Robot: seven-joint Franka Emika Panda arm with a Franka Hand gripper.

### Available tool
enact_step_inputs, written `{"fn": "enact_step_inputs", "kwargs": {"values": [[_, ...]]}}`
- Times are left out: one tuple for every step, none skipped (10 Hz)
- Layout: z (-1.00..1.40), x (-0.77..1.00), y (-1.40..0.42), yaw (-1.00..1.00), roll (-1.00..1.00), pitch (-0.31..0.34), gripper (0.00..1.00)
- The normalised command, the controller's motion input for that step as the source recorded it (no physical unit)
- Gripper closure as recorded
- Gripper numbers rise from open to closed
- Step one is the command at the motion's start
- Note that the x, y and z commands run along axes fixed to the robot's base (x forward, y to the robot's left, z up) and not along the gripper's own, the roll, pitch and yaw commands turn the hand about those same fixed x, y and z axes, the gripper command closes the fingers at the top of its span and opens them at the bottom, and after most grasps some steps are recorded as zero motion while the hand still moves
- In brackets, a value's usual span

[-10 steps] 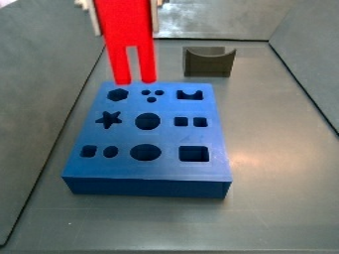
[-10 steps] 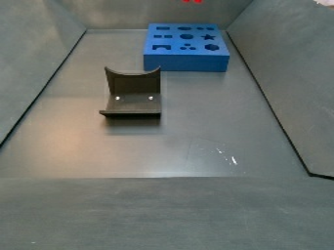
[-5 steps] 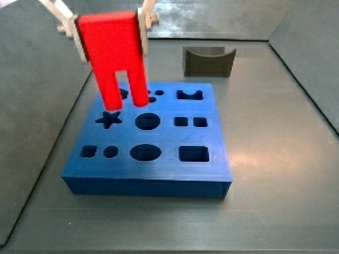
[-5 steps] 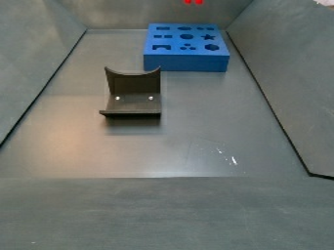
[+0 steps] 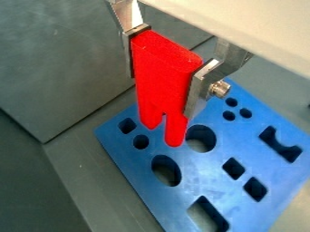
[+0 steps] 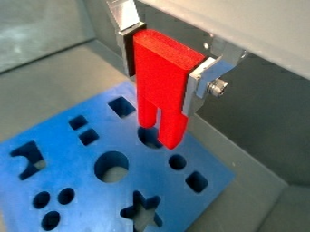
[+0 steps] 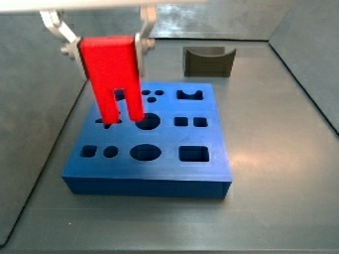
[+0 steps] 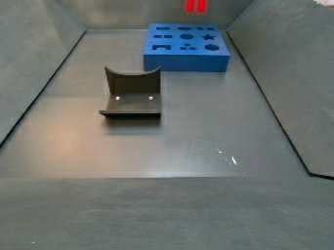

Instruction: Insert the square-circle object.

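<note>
My gripper (image 7: pixel 105 42) is shut on the square-circle object (image 7: pixel 109 74), a bright red fork-shaped piece held upright with its two legs pointing down. The legs hang just over the left part of the blue board (image 7: pixel 153 189), covering the star hole beside the large round hole. Both wrist views show the silver fingers clamping the piece's blocky top (image 5: pixel 164 82) (image 6: pixel 158 86), its leg tips close above the board's holes (image 5: pixel 121 149) (image 6: pixel 145 177). In a side view only the piece's lower end (image 8: pixel 196 5) shows above the board (image 8: pixel 189 63).
A dark olive block with a curved notch (image 7: pixel 209 62) stands behind the board, and it also shows in a side view (image 8: pixel 131 95) nearer the middle of the floor. Grey walls enclose the floor on all sides.
My gripper has carried the red piece forward and down, from higher above the board to just over its left holes. The board and olive block have not moved.
</note>
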Motion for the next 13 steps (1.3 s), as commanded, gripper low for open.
{"fn": "enact_step_inputs", "kwargs": {"values": [[-0.28,0.01,0.02,-0.46,0.0,0.123,1.0],[-0.22,0.0,0.0,-0.43,0.0,0.091,1.0],[0.0,0.0,0.0,0.0,0.0,-0.004,1.0],[-0.01,-0.09,-0.01,0.0,0.03,-0.02,1.0],[-0.09,-0.14,-0.05,0.07,0.03,-0.081,1.0],[-0.17,-0.14,0.0,0.08,0.01,0.0,1.0],[-0.24,-0.2,-0.03,0.12,0.09,0.0,1.0],[-0.27,-0.17,-0.08,0.13,0.09,0.0,1.0],[-0.28,-0.15,-0.15,0.15,0.1,-0.007,1.0],[-0.27,-0.09,-0.21,0.12,0.09,-0.071,1.0],[-0.23,0.0,-0.2,0.12,0.07,-0.149,1.0],[-0.24,0.0,-0.18,0.05,0.07,-0.133,1.0],[-0.26,0.0,-0.11,0.02,0.05,-0.137,1.0]]}}
